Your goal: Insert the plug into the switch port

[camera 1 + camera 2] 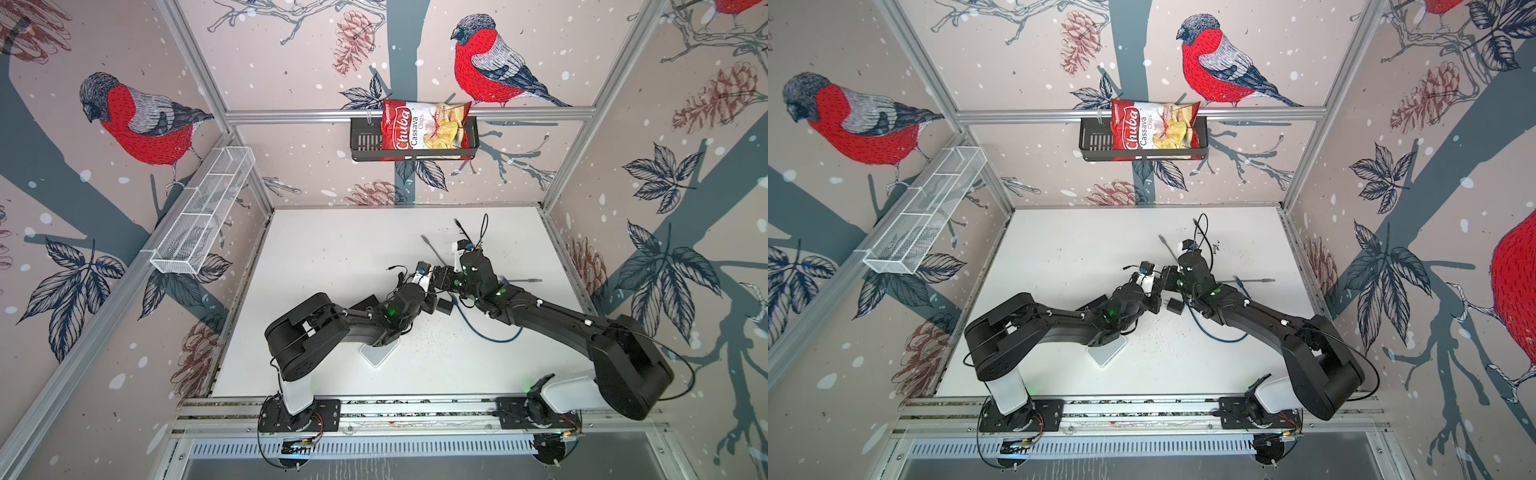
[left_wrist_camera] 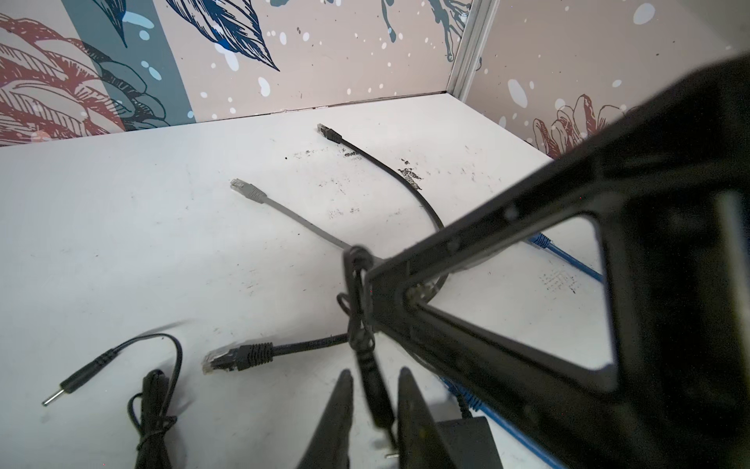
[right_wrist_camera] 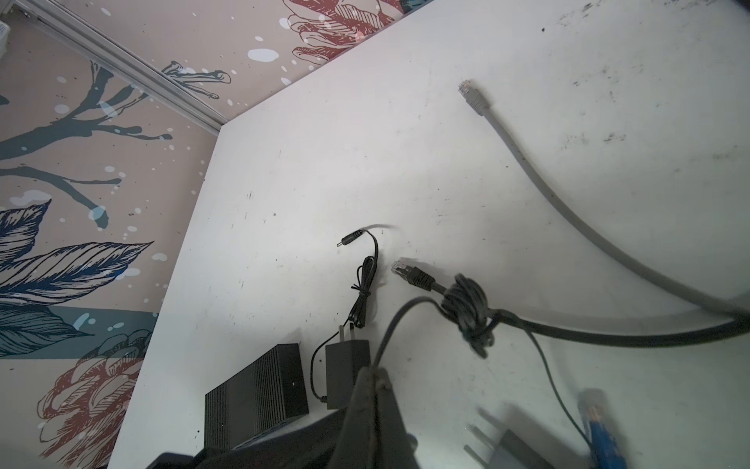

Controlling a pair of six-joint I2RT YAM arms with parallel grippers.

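You see a scuffed white bench, bird-papered walls, two black adapters; right tool clamps thin black cord, left tool unclear.

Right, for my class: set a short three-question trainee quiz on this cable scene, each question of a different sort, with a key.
1. True or false: the right gripper is shut on a thin black cord with a knotted bundle in it.
2. What sits between the fingers of the left gripper? A) a blue network plug B) a black barrel plug C) a grey network plug
3. In a few words: where does the black ribbed box-shaped switch lie?
Key: 1 true. 2 B. 3 On the white table, beside a black power adapter.
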